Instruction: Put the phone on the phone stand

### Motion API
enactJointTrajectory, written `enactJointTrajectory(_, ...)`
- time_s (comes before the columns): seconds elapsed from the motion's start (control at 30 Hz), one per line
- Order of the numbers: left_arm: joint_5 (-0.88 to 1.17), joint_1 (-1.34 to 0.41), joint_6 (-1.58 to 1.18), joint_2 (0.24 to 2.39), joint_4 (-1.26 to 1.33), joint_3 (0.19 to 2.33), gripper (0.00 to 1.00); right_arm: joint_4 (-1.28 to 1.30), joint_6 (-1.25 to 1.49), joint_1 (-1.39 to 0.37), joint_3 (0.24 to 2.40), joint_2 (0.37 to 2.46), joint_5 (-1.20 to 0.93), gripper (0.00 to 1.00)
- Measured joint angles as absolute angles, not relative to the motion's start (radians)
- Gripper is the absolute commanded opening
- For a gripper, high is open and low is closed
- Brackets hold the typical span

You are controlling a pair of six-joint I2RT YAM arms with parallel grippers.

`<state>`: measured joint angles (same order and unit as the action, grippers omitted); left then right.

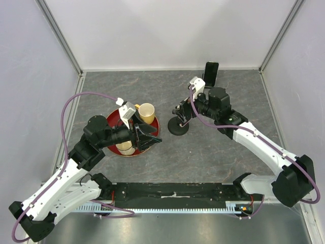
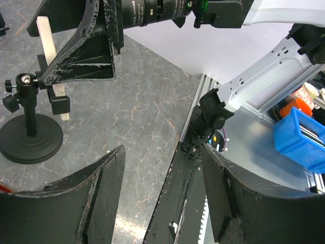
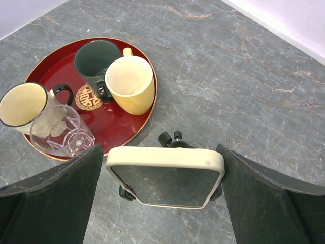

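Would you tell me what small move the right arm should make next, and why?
Probably close on the phone and ease it slightly down into the holder of the phone stand before releasing. The right pincer is open around both edges above the stand, and the left wrist view shows its cream edge at the holder, not clearly seated.

One red tray [image 3: 114, 127], left, carries three mugs: cream mug [image 3: 23, 104], dark mug [image 3: 94, 61], yellow mug [image 3: 129, 84]. It also holds one clear glass [image 3: 61, 134]. One cream-rimmed phone [image 3: 165, 178], one phone stand [image 2: 30, 145], one black phone-like slab [image 1: 210, 73] at the back.
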<state>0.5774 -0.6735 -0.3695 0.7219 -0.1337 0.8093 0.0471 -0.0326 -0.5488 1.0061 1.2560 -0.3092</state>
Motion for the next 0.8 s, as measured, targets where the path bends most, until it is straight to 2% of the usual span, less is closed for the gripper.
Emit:
enactJointTrajectory(0.03, 0.577, -0.673, -0.369, 0.722, -0.134, 0.809, 0.67, 0.037, -0.030, -0.555, 1.000, 1.256, -0.296, 0.96)
enactJointTrajectory(0.13, 0.577, -0.673, -0.369, 0.722, -0.134, 0.809, 0.67, 0.018, -0.029, -0.566, 0.989, 1.257, -0.265, 0.81)
enactJointTrajectory(0.17, 0.577, -0.673, -0.369, 0.722, -0.134, 0.809, 0.67, 0.014, -0.027, -0.566, 0.989, 1.258, -0.257, 0.66)
enactJointTrajectory(0.2, 0.577, -0.673, -0.369, 0.722, -0.134, 0.809, 0.67, 0.010, -0.022, -0.566, 0.989, 1.260, -0.250, 0.56)
enactJointTrajectory(0.23, 0.577, -0.673, -0.369, 0.722, -0.134, 0.809, 0.67, 0.007, -0.020, -0.566, 0.989, 1.261, -0.241, 0.34)
enactJointTrajectory(0.33, 0.576, -0.671, -0.369, 0.722, -0.142, 0.810, 0.67, -0.007, 0.004, -0.567, 0.989, 1.266, -0.207, 0.00)
enactJointTrajectory(0.57, 0.567, -0.669, -0.355, 0.720, -0.180, 0.819, 0.67, -0.051, 0.111, -0.613, 1.037, 1.331, 0.018, 0.00)
enactJointTrajectory(0.8, 0.559, -0.669, -0.350, 0.698, -0.193, 0.820, 0.67, -0.068, 0.150, -0.609, 1.219, 1.540, 0.342, 0.00)
